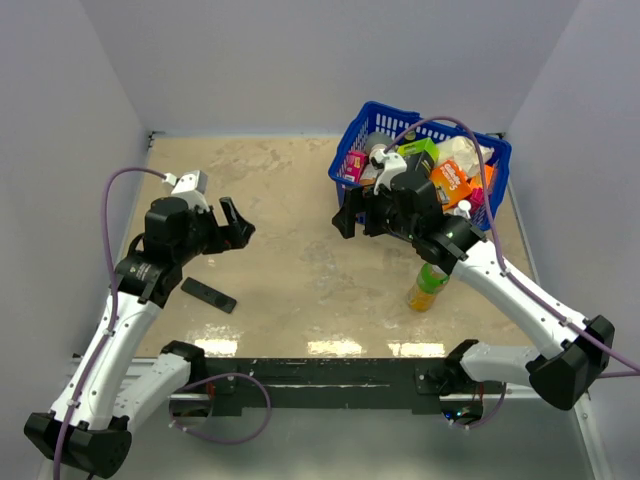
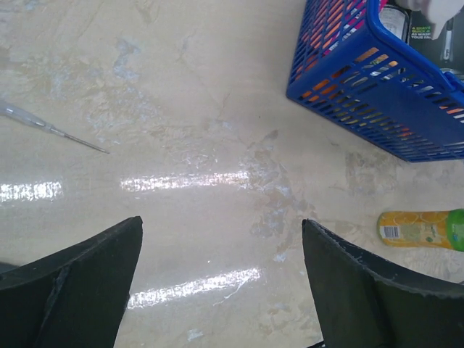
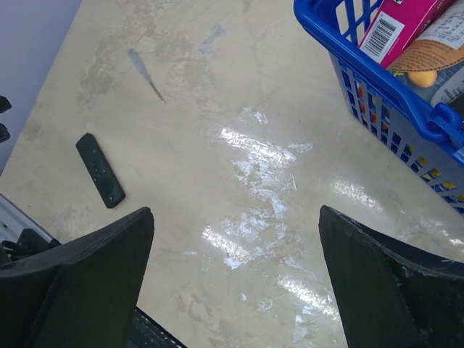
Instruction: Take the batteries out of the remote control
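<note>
Now | left claw (image 2: 221, 223) spread, empty | right claw (image 3: 236, 211) spread, empty | remote control (image 3: 100, 170) untouched | pink box (image 3: 406, 22): barcode

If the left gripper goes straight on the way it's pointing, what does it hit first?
Probably bare table: the left gripper tilts down at it, nothing in between. The blue basket sits off that line, though depth is unclear.

The table (image 2: 217, 87) is glossy beige with pale cloudy marbling, and the remote control (image 3: 100, 170) on it is matte black, perhaps with faintly darker buttons. The basket (image 2: 377, 94) is bright blue open lattice, with a pink box (image 3: 399, 22) bearing a white barcode patch inside. The bottle (image 2: 413, 228) is orange-yellow with a citrus-slice print and a green end.
</note>
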`<state>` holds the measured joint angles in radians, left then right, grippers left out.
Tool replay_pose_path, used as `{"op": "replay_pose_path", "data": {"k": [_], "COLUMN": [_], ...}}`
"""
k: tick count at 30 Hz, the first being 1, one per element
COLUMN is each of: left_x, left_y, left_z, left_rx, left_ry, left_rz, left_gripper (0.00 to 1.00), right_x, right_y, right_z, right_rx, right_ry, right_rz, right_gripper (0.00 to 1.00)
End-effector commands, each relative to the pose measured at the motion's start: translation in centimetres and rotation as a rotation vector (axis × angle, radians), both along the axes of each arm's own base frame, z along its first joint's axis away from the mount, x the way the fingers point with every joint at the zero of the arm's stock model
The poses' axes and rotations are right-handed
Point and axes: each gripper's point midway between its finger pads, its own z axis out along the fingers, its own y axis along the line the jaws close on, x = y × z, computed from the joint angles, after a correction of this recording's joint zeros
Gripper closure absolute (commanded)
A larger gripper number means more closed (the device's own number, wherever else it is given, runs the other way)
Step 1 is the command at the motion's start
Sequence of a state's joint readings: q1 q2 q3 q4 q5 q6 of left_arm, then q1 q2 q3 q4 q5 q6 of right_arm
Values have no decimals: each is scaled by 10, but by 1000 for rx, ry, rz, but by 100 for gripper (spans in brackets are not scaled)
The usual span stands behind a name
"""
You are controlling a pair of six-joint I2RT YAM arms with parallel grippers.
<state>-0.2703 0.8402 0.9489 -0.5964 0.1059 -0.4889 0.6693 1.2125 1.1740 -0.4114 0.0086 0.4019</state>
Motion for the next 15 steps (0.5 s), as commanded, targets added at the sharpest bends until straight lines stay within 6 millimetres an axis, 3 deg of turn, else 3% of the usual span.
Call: {"op": "replay_pose_path", "data": {"k": [1, 11, 15], "left_x": [1, 1, -2], "left_y": [13, 61, 78], "left_z": [10, -11, -34], "left_rx": [-2, 74, 85], "left_ry": [-2, 87, 194], "left_rz": [87, 396, 516], "left_gripper": [5, 1, 1], "right_x": [-2, -8, -10], "right_y": [1, -8, -13], "right_z": [21, 13, 10], "right_rx": [53, 41, 30], "right_ry": [-37, -37, -28], "right_rz": [-3, -22, -32], "right_gripper": [2, 2, 1]}}
